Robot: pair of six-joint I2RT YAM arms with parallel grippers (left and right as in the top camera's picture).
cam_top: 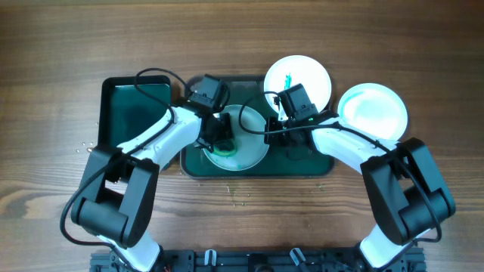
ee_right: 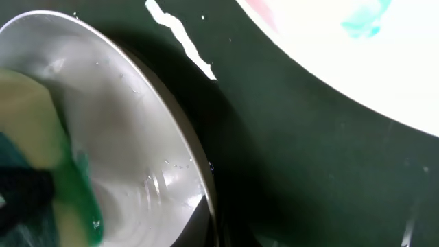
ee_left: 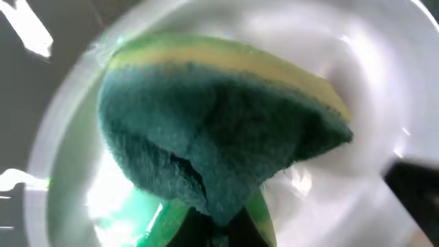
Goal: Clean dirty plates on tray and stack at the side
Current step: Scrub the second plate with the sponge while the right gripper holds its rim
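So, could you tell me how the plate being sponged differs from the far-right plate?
The sponged plate lies in the tray, sponge on it; the far-right plate sits uncovered on the wooden table. The sponged plate shows green residue; the far-right plate shows no distinct smear. Both are round and white.

Robotics lab bench, by the look of it. My left arm [cam_top: 151, 140] and right arm [cam_top: 355, 147] are mounted on a black frame [cam_top: 249, 261] at the near edge of a wood-grain table [cam_top: 242, 38]. Bare black cables [cam_top: 155, 75] loop in the open over the work area. On the table is a dishwashing set laid out like a test rig: a large dark green tray [cam_top: 302, 160], a narrower sponge tray [cam_top: 128, 106] beside it, three white plates [cam_top: 372, 113] and a green-and-yellow sponge [ee_left: 219, 137]. The green smear [cam_top: 288, 78] on the far plate looks more like paint than food, but I can't confirm. I can't tell what the room past the tabletop is.
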